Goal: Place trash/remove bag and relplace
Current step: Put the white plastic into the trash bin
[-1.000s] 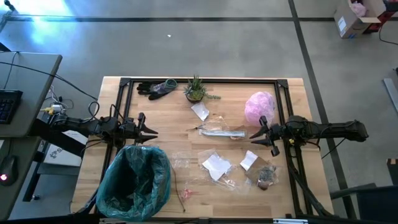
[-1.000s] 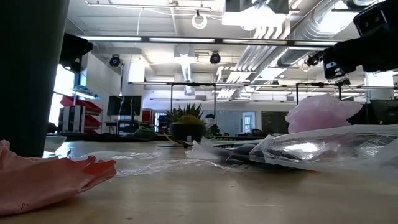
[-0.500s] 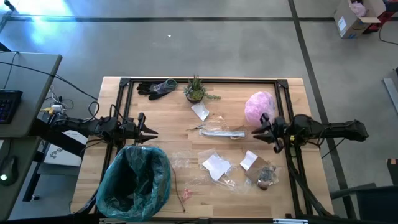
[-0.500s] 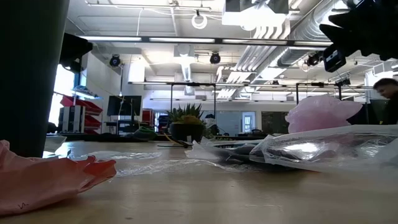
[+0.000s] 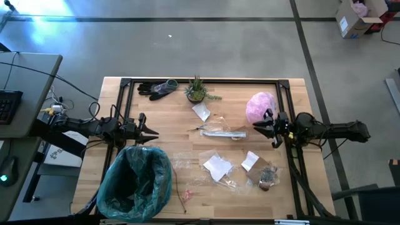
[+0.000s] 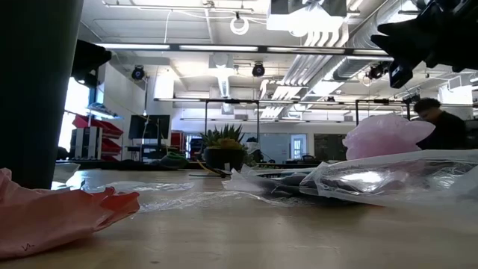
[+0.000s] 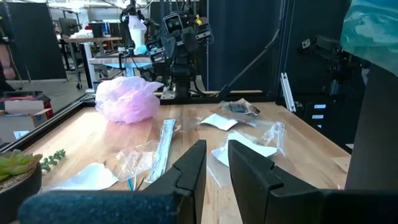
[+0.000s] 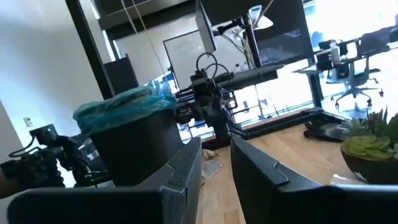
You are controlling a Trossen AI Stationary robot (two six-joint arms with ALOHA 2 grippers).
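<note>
The wrinkled, translucent teal bag [image 5: 134, 183] lines a dark bin at the near left corner of the pale wooden worktop [image 5: 181, 122], its rim folded over. The trash lies mid-worktop: flat white paper scraps [image 5: 217, 166], crinkled clear wrappers [image 5: 182, 164], a long silvery wrapper [image 5: 222, 132] and a brownish lump [image 5: 269, 178]. A puffy pink plastic bag [image 5: 259, 106], dark gloves [image 5: 156, 89] and a small spiky plant [image 5: 196, 89] sit along the far side. The left gripper [image 5: 150, 132] hovers just beyond the bin, the right gripper [image 5: 257, 129] beside the pink bag; both have fingers slightly parted, holding nothing. Grey concrete floor surrounds the worktop
</note>
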